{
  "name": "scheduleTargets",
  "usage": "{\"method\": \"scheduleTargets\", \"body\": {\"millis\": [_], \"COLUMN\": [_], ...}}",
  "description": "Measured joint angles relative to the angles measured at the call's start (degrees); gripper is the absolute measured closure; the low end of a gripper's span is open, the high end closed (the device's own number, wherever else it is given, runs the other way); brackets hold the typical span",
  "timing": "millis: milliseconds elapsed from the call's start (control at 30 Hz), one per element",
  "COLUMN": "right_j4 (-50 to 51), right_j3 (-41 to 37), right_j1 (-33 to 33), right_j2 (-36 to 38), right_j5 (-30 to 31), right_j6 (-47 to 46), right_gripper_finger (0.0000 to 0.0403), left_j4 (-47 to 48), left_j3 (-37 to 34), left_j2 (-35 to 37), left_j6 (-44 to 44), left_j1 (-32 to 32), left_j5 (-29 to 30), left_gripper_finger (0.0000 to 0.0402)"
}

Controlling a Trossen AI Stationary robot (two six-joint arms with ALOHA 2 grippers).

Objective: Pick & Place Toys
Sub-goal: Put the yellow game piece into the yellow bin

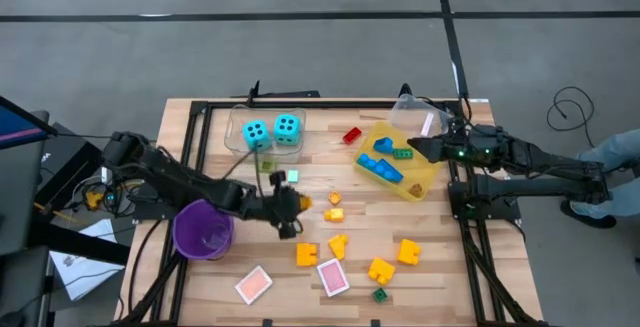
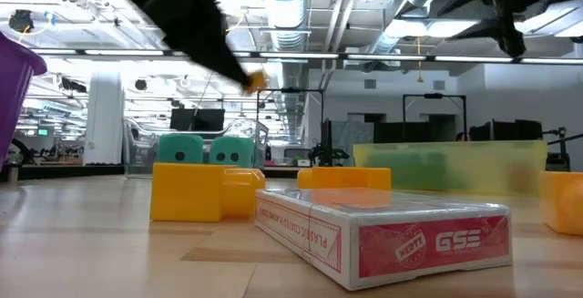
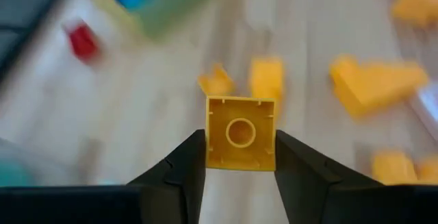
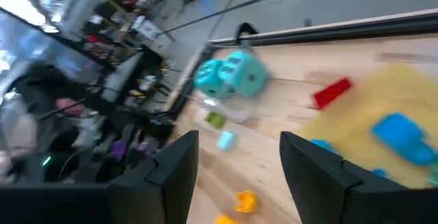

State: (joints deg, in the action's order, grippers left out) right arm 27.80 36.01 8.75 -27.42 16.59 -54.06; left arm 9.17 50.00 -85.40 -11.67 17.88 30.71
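My left gripper (image 1: 292, 210) is shut on a small yellow brick (image 3: 240, 133) above the table's middle, right of the purple cup (image 1: 204, 229); the low view shows that brick (image 2: 256, 80) in the air. Loose yellow and orange bricks (image 1: 337, 245) and two pink cards (image 1: 333, 277) lie flat on the near part of the table. Two cyan dice (image 1: 272, 131) sit in a clear tray at the far side. My right gripper (image 4: 236, 176) stands open with nothing between its fingers, above the yellow bin (image 1: 425, 179). My left gripper pinches the yellow brick by two opposite side walls (image 3: 209, 142) between its two fingers (image 3: 183, 170). The fingers slant down from the table's left side. The brick hangs clear of the table, its hollow underside turned toward the wrist camera.
The yellow bin holds blue bricks (image 1: 381, 167) and a green one (image 1: 402, 152). A red brick (image 1: 351, 136) lies left of it, a clear container (image 1: 418, 115) behind it. A small green brick (image 1: 381, 294) lies near the front edge. A card box (image 2: 383, 234) stands close before the low camera.
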Motion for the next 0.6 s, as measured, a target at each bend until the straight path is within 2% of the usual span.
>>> {"method": "scheduleTargets", "body": {"millis": [167,300,600], "right_j4": [-7.2,-12.4,-30.0], "right_j3": [0.0,0.0,-0.1], "right_j1": [-2.6,-4.3,-8.0], "right_j2": [-2.8,-8.6,-24.6], "right_j5": [-0.9,-1.3,-2.6], "right_j6": [0.0,-2.0,-4.9], "right_gripper_finger": [0.0206,0.0206,0.0199], "left_j4": [-4.6,-5.5,-6.1], "left_j3": [3.3,7.8,12.1], "left_j2": [3.1,2.9,2.5], "left_j6": [9.5,15.6,20.5], "left_j1": [-4.5,-7.5,-11.3], "left_j5": [1.4,1.4,1.4], "left_gripper_finger": [0.0265,0.0265,0.0265]}}
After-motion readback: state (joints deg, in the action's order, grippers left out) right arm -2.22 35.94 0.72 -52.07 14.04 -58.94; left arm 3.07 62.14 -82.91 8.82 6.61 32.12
